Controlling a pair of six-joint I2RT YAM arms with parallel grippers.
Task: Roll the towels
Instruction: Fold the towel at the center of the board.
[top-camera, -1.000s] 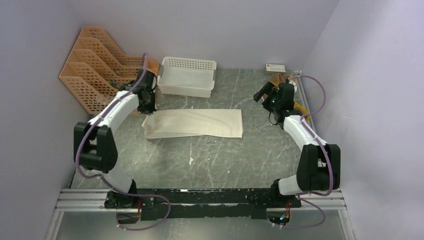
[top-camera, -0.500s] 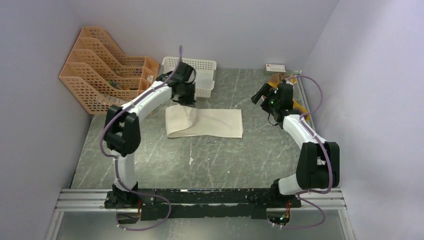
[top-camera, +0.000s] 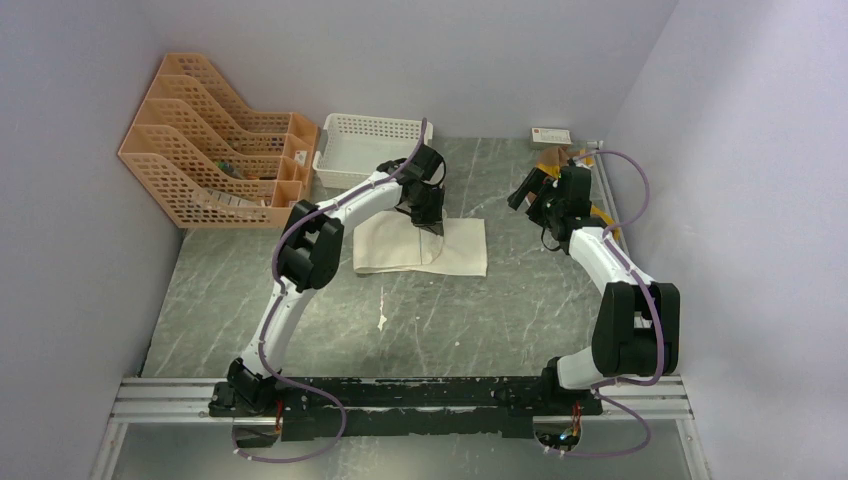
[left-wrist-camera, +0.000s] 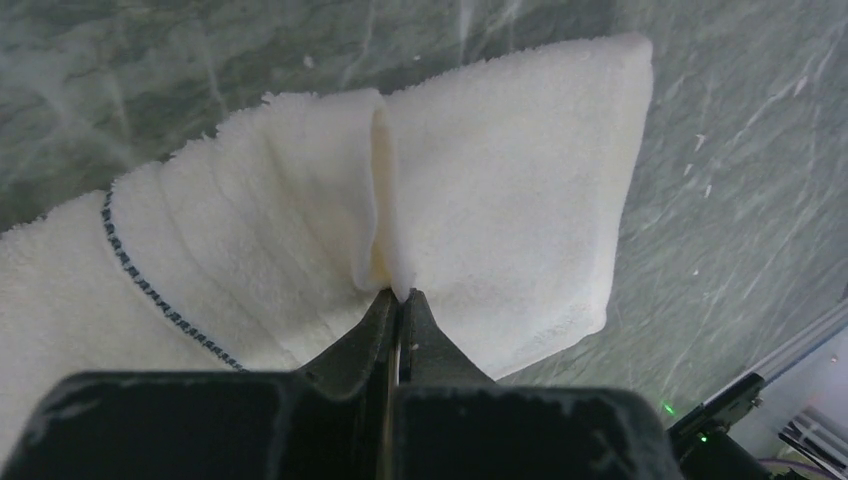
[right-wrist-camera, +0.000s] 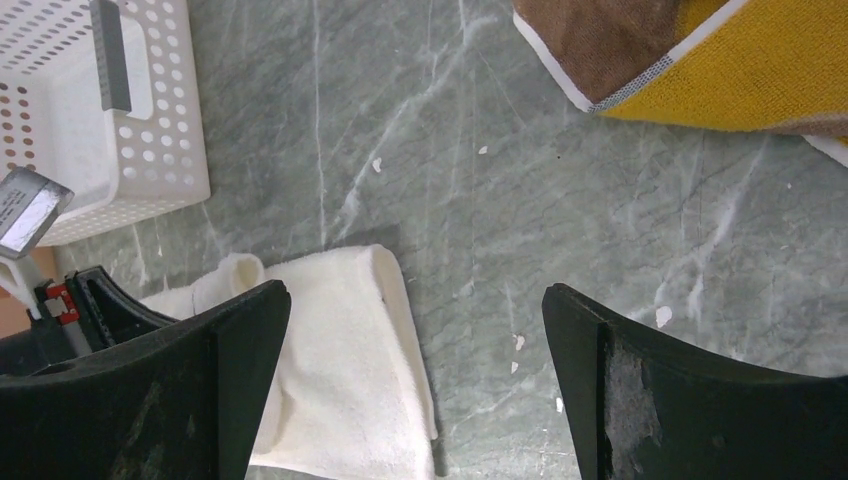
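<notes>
The cream-white towel lies flat in the middle of the table, its left end lifted and folded over to the right. My left gripper is shut on a pinched ridge of that towel, the jaws closed tight on the cloth. To the right of the towel, my right gripper hovers above the table, open and empty. The towel's right end shows between its fingers. The brown and mustard-yellow towel lies at the back right, partly hidden behind the right arm.
A white lattice basket stands at the back centre, in the upper left of the right gripper's view. Orange file racks fill the back left corner. A small white box sits against the back wall.
My left arm has swung from the towel's left end toward the right, carrying the pinched end over the rest, so the towel is much shorter. The right arm has barely moved.
</notes>
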